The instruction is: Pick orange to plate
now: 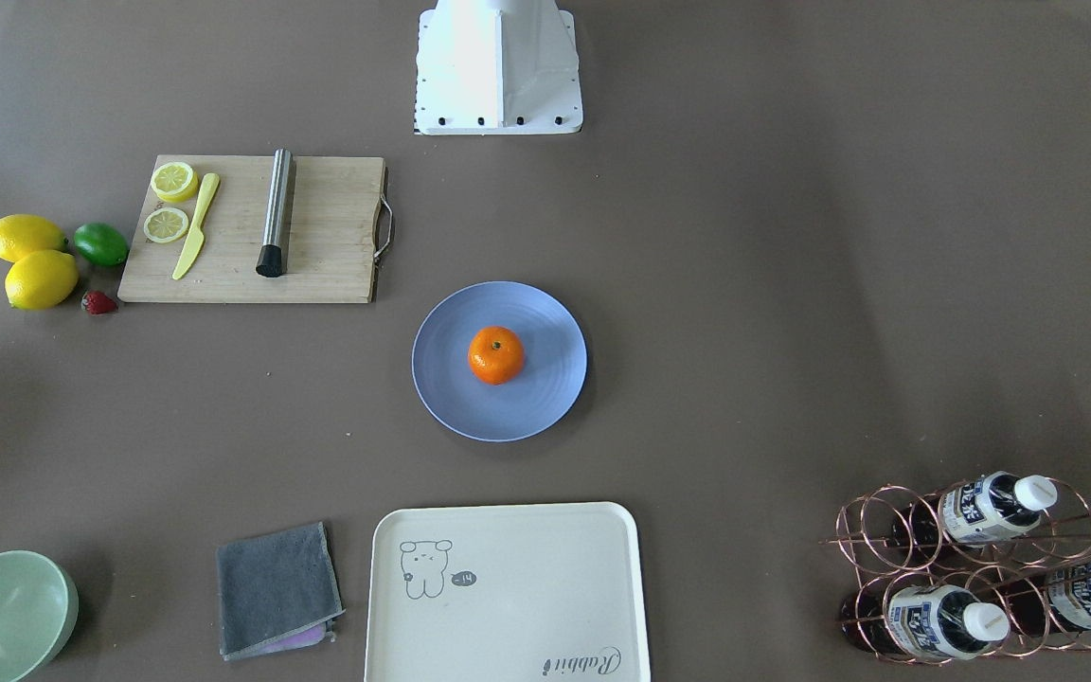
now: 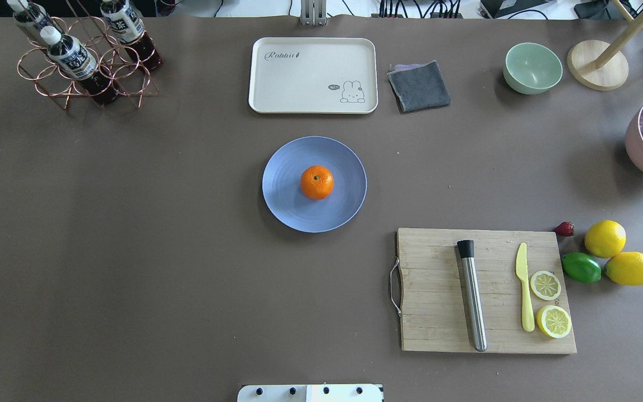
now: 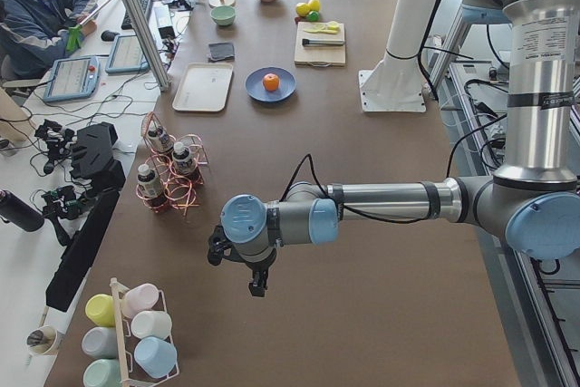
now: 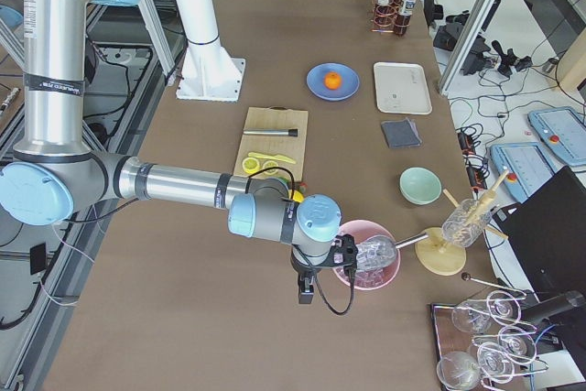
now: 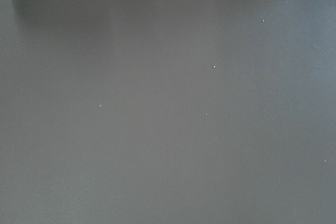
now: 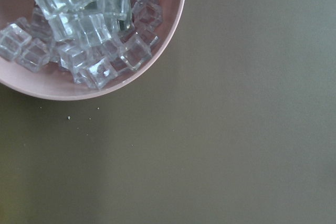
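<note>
The orange (image 1: 496, 355) (image 2: 316, 182) sits stem-up in the middle of the pale-blue plate (image 1: 527, 412) (image 2: 285, 204) at the table's centre, with nothing touching it. Both arms are far from it at the table's two ends and show only in the side views. The left gripper (image 3: 256, 284) points down over bare table near the bottle rack. The right gripper (image 4: 306, 292) hangs beside the pink bowl of ice cubes (image 6: 79, 35). I cannot tell whether either is open or shut. The left wrist view holds only brown table.
A cutting board (image 2: 438, 312) carries a steel muddler (image 2: 472, 296), a yellow knife and lemon halves. Two lemons, a lime (image 2: 581, 267) and a strawberry lie beside it. A cream tray (image 2: 313, 75), grey cloth (image 2: 419, 85), green bowl (image 2: 532, 67) and copper bottle rack (image 2: 81, 61) line the far edge.
</note>
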